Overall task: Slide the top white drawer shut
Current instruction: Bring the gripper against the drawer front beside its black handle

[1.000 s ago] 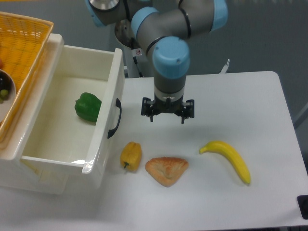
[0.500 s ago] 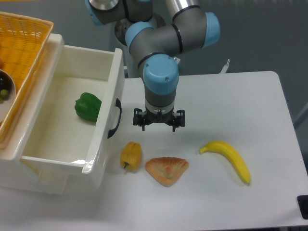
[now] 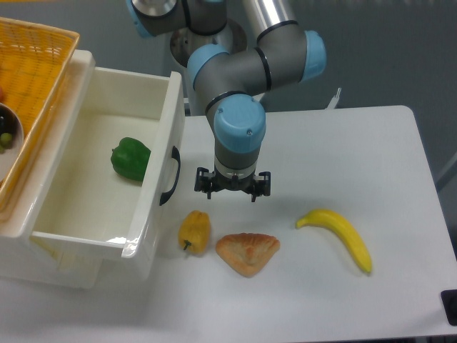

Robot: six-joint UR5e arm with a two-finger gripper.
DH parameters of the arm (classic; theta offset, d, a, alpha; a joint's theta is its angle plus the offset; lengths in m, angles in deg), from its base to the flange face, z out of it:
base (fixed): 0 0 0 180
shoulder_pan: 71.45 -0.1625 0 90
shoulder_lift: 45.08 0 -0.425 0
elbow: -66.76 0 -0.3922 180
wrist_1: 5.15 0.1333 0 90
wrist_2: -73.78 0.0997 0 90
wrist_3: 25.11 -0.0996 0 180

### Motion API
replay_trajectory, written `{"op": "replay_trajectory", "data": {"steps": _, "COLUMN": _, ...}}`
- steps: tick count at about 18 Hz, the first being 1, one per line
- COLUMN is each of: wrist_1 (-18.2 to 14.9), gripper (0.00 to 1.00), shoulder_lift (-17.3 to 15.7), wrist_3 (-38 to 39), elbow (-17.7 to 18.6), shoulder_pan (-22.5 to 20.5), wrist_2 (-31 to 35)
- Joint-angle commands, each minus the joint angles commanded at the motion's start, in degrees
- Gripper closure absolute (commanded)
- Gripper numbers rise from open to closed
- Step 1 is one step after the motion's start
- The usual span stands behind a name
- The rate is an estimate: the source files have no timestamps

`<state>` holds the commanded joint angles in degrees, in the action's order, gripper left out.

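Note:
The top white drawer (image 3: 161, 153) stands pulled out to the right, its black arched handle (image 3: 170, 176) facing the table. A green pepper (image 3: 130, 158) lies inside it. My gripper (image 3: 233, 194) hangs well above the table, a short way right of the handle and above the yellow pepper. Its fingers are spread apart with nothing between them, and it does not touch the drawer front.
A yellow pepper (image 3: 194, 231) lies by the drawer's front corner. A pastry (image 3: 247, 252) and a banana (image 3: 341, 235) lie to its right. A yellow wicker basket (image 3: 36, 78) sits on the cabinet top at the left.
The gripper has moved left and toward the front of the table, closer to the drawer handle. Most of that motion came early. The drawer and food stay put.

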<state>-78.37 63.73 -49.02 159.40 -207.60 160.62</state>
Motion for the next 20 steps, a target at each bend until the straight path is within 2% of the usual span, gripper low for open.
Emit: {"op": "replay_trajectory", "data": {"steps": 20, "wrist_1": -0.4, "gripper": 0.00, "shoulder_lift": 0.1, "wrist_3": 0.5, "elbow": 0.4, "shoulder_pan": 1.8, "wrist_2": -0.5}}
